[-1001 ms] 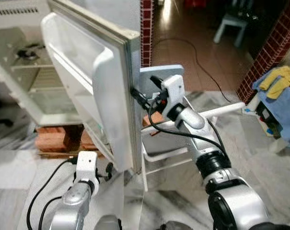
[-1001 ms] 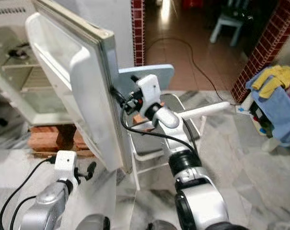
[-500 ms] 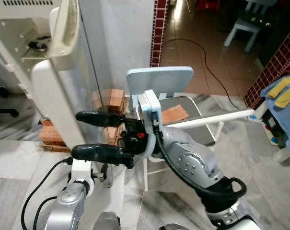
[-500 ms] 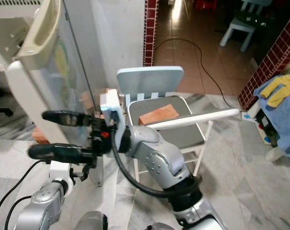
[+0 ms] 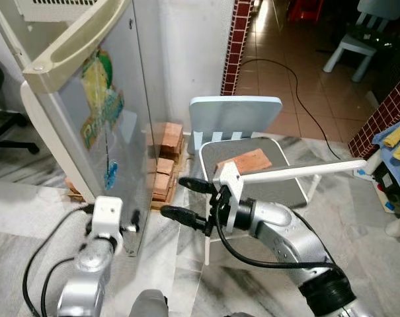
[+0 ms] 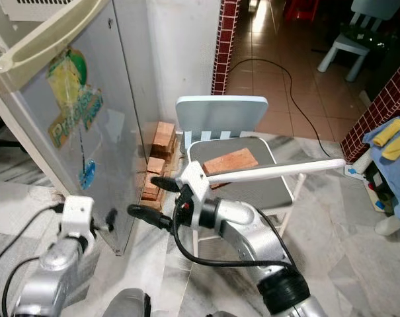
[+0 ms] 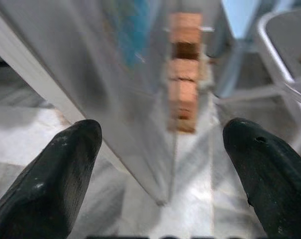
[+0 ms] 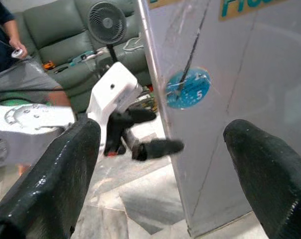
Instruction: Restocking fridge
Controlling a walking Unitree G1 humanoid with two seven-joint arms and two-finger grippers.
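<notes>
While the fridge [image 5: 87, 112] stands with its stickered door face turned toward the robot and still partly open, the task looks to be at its closing step, with both grippers empty. The right gripper [image 5: 185, 201] hangs with its fingers spread wide, holding nothing, just off the door's lower corner; the door edge lies a little beyond its fingertips, apart from them. The left gripper [image 6: 102, 222] sits low, near the bottom of the door, its fingers likewise spread and bare, the door's upright edge running between them in the left wrist view.

I judge the next move to be either a further push on the door to shut it, or a turn away to fetch more stock; no item to load can be made out here.

Room is tight behind the right gripper: a folding chair [image 5: 234, 115] with a brick [image 5: 243, 161] on its seat stands close behind the wrist. Stacked bricks [image 5: 165, 158] lie just beyond the fingertips beside the fridge. A person [image 8: 11, 59] sits past the left gripper.
</notes>
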